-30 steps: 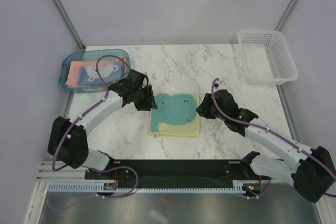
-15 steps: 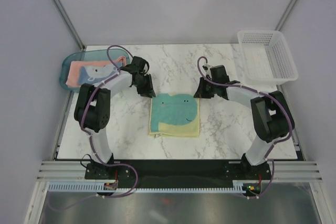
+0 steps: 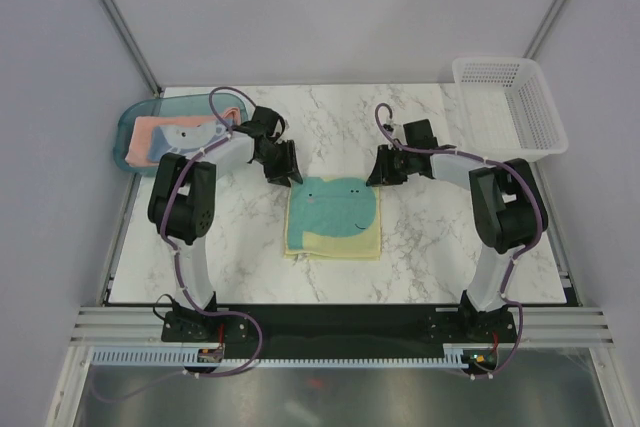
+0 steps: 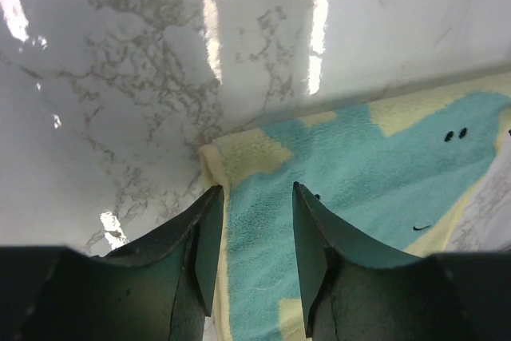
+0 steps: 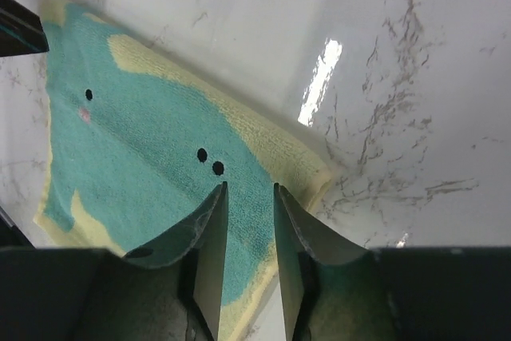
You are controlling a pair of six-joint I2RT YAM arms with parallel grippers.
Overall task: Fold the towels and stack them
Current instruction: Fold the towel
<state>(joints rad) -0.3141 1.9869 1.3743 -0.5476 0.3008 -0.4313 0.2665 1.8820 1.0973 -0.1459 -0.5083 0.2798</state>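
Whereas drawn back a second ago, both arms now reach the far corners of the towel (image 3: pixel 333 222).
Left end effector (image 4: pixel 257 189) spread, right end effector (image 5: pixel 249 188) narrowly parted.

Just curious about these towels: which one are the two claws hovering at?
The yellow-and-teal towel, spread mid-table, the left gripper and right gripper at its far corners. The other towels lie in the tray.
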